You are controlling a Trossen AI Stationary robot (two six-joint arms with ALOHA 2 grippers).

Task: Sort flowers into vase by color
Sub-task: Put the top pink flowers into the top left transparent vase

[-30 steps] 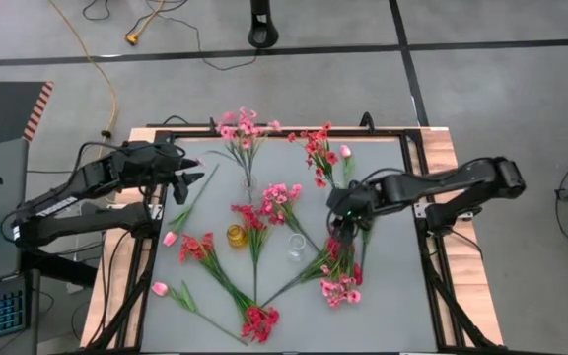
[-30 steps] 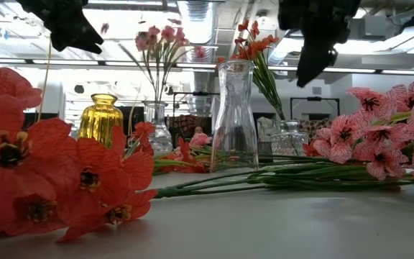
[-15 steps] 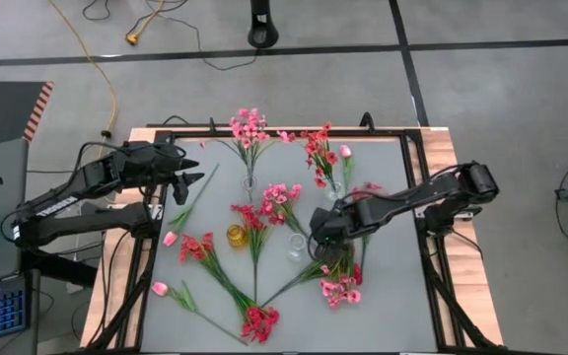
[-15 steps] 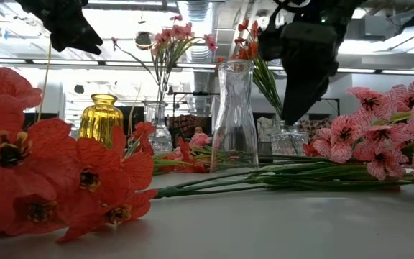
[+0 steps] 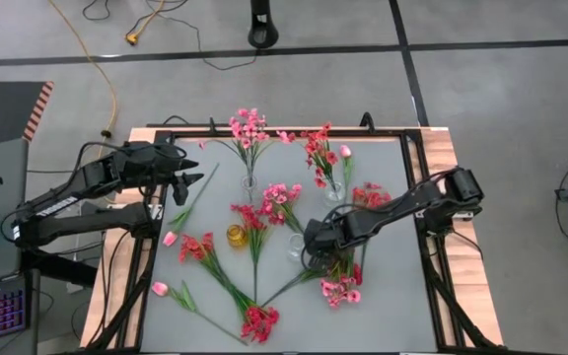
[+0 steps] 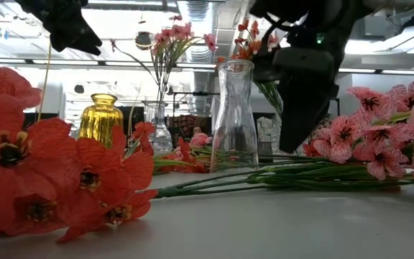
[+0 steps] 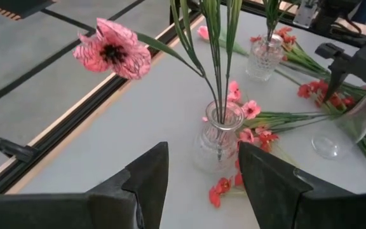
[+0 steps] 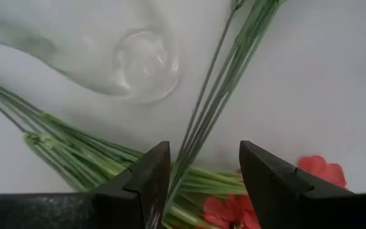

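Right gripper (image 5: 316,240) low over the table's middle, fingers spread, with green stems (image 8: 202,127) of loose flowers (image 5: 338,288) lying directly beneath and an empty clear vase (image 5: 295,247) just beside. Left gripper (image 5: 187,177) raised at the table's far left edge, fingers apart, facing a vase of pink flowers (image 7: 216,137).

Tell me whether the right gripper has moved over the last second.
Yes. The right gripper has swung leftward across the table, from beside the red-flower vase to next to the empty clear vase.
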